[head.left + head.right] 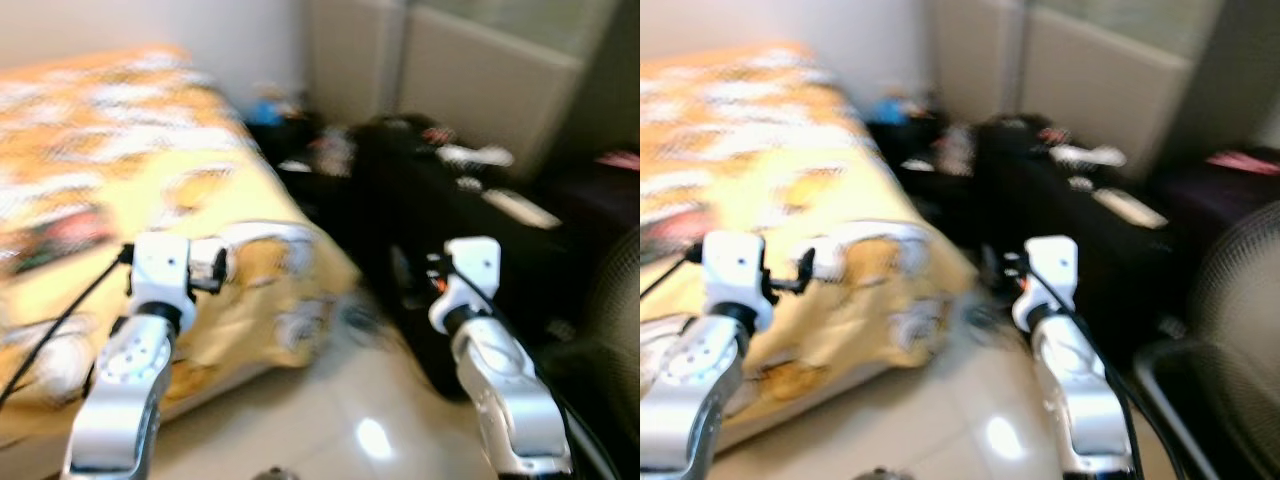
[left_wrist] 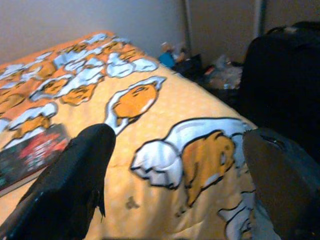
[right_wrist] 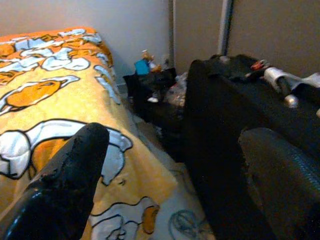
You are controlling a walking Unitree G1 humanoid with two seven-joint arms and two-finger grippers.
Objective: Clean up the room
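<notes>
The clutter (image 3: 155, 90) I must clean lies on the floor in the corner, between the bed (image 2: 165, 110) with its yellow cartoon cover and a big black suitcase (image 3: 235, 130). My left pincer (image 2: 175, 180) hangs over the bed's corner, fingers apart. My right pincer (image 3: 175, 175) hovers near the suitcase, also spread, holding nothing.

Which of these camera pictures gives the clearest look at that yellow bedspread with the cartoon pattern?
The left wrist view: the bedspread is sharp there, its pattern plain. The right wrist view shows its edge sharply; both eye views show it blurred.
</notes>
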